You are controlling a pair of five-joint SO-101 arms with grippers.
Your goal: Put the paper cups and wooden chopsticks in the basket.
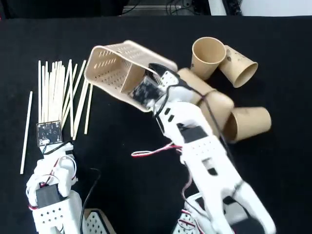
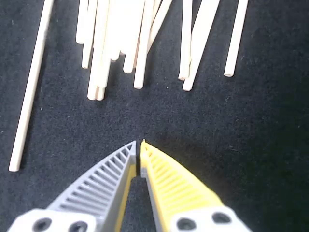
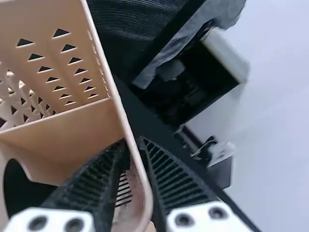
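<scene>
Black cloth is covering the table (image 1: 287, 161), and beyond its far edge the right wrist view is taking in dark equipment and a pale wall. From above, the beige basket (image 1: 113, 66) is being held tilted in the air near the middle of the far side, its open mouth turned leftward. The right pincer (image 1: 146, 90) is clamping the basket's right-hand end. Up close, its two black fingers (image 3: 164, 179) are pinching the basket's thin wall (image 3: 63, 130) between them. Paper cups (image 1: 207, 56) are lying in a loose cluster right of the basket, some partly under the right arm. Wooden chopsticks (image 1: 58, 92) are lying in a sheaf at the far left, with one stray chopstick (image 1: 25, 131) further left. The left pincer (image 2: 139, 143) is hovering just short of their near ends (image 2: 140, 43), its grey and yellow fingers pressed together on nothing.
</scene>
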